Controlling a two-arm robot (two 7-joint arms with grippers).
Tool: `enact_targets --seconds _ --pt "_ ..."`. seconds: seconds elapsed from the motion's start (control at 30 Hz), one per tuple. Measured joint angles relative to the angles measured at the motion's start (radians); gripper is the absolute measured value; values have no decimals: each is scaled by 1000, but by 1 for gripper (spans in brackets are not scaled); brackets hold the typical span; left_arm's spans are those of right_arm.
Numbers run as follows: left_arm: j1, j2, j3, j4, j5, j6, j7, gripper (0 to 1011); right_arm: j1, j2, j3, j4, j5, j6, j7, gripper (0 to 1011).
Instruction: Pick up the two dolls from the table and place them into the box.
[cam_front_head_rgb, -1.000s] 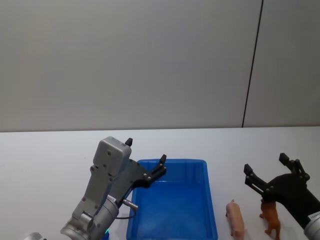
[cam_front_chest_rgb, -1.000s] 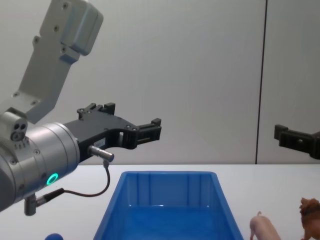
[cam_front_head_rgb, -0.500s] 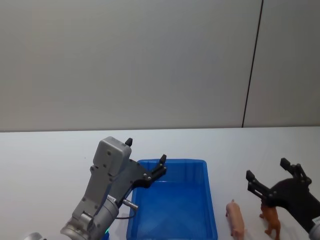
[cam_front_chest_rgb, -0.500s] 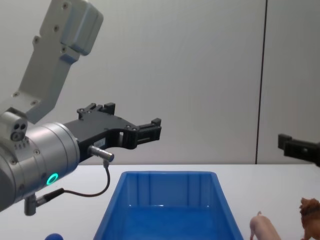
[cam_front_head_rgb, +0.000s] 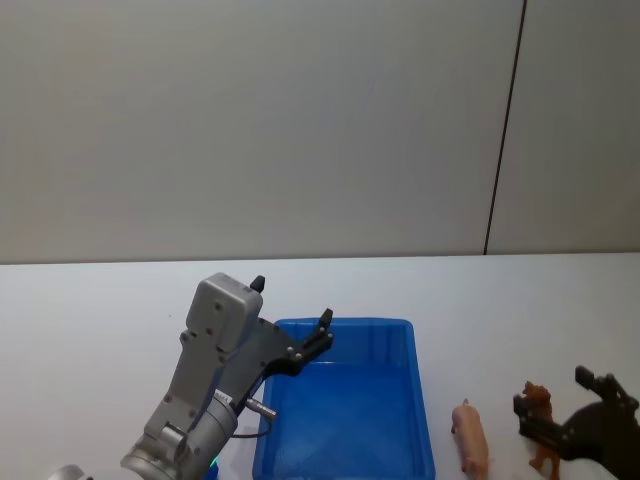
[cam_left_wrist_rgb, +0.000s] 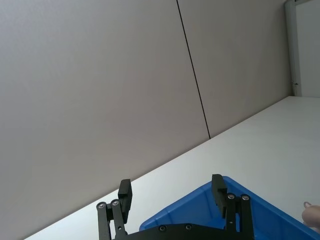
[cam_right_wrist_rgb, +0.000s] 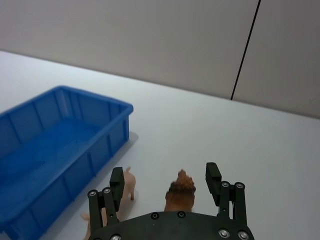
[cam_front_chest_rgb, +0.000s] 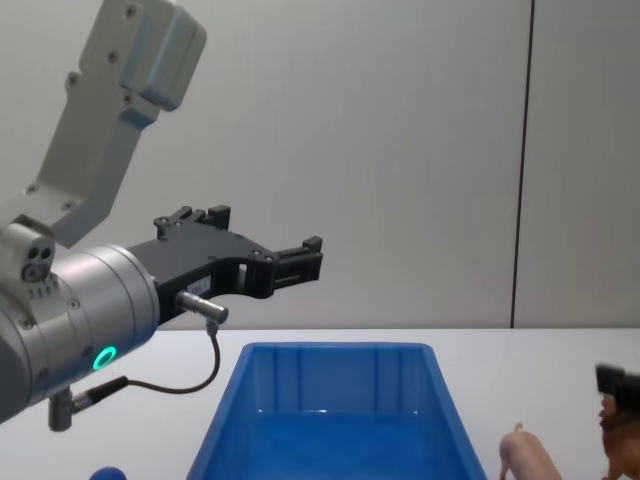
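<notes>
Dolls on the surface, right gripper at the lion.
The lion (cam_front_head_rgb: 538, 397) stands upright on the white surface (cam_front_head_rgb: 90, 310) toward its right edge. The pig (cam_front_head_rgb: 472, 438) lies between the lion and the right wall of the blue box (cam_front_head_rgb: 350, 420), near both and touching neither. The right gripper (cam_front_head_rgb: 551, 389) is low at the lion, jaws wide, one finger on each side of its head. The left gripper (cam_front_head_rgb: 291, 300) hangs above the box's far left corner, jaws wide and empty.

Behind the white table (cam_front_head_rgb: 80, 310) we see a plain grey wall (cam_front_head_rgb: 250, 130), split by one dark vertical seam (cam_front_head_rgb: 504, 130). At its far end stands a paler upright strip (cam_left_wrist_rgb: 306, 45), perhaps a door frame. The light is even.
</notes>
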Motion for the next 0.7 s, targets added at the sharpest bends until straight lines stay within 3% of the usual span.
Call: enact_targets --seconds 0.33,0.7 --pt "0 0 0 0 0 0 0 1003 10 18 5 63 -3 53 59 1001" --pt "0 0 0 0 0 0 0 1003 42 5 -9 137 -20 95 109 998"
